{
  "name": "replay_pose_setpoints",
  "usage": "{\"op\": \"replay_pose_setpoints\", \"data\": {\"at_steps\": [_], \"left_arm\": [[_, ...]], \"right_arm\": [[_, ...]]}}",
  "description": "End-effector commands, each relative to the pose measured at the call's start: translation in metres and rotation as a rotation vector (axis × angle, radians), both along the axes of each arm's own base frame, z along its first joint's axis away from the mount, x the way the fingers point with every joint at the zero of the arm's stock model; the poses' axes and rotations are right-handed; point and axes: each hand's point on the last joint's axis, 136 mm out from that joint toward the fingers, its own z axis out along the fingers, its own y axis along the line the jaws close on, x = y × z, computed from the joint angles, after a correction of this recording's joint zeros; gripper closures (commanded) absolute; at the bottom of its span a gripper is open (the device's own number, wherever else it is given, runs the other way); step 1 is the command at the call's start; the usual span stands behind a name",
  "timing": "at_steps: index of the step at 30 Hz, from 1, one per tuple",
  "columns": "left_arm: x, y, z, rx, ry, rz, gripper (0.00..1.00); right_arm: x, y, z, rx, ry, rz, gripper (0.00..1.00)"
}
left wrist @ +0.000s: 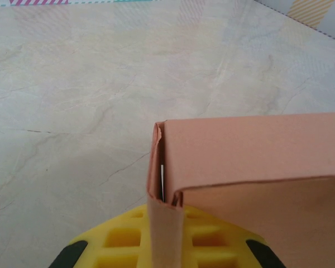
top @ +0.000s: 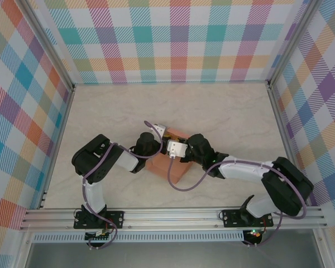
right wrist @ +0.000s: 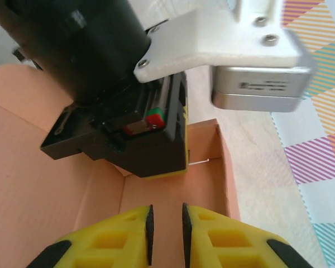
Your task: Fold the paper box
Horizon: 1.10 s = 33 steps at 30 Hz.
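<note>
The left pincer is clenching the paper box corner flap; the right pincer, parted and empty, is hovering just right.

Bright, even, diffuse light fills the top view. The pale bench is evenly lit, with soft, short shadows under the arms toward its near edge. From the left wrist, the paper box is fairly sharp, while the yellow fingers at the bottom blur. From the right wrist, the close white bracket is nearly washed out and the black housing is soft.
</note>
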Motion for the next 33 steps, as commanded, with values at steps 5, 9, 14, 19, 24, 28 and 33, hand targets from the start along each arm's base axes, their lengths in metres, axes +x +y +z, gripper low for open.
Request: {"op": "replay_pose_setpoints", "data": {"at_steps": [5, 9, 14, 19, 24, 28, 33], "left_arm": [[0.0, 0.0, -0.011, -0.011, 0.067, -0.011, 1.0], [0.005, -0.002, 0.003, -0.028, 0.047, -0.01, 1.0], [0.018, 0.01, 0.02, -0.092, 0.042, 0.037, 1.0], [0.031, 0.024, 0.041, -0.165, 0.051, 0.086, 1.0], [0.043, 0.039, 0.064, -0.285, 0.087, 0.112, 1.0], [0.049, 0.051, 0.084, -0.375, 0.09, 0.112, 1.0], [0.051, 0.045, 0.1, -0.429, 0.104, 0.04, 1.0]], "right_arm": [[-0.006, -0.036, 0.092, 0.369, 0.083, -0.054, 0.64], [0.01, -0.089, 0.119, 0.584, 0.192, -0.228, 0.6], [0.033, -0.159, 0.113, 0.86, 0.386, -0.482, 0.57], [0.032, -0.175, 0.086, 0.879, 0.611, -0.492, 0.58], [0.017, -0.158, 0.073, 0.803, 0.658, -0.348, 0.58], [0.009, -0.142, 0.076, 0.795, 0.682, -0.23, 0.57], [0.005, -0.121, 0.078, 0.768, 0.664, -0.143, 0.56]]}}
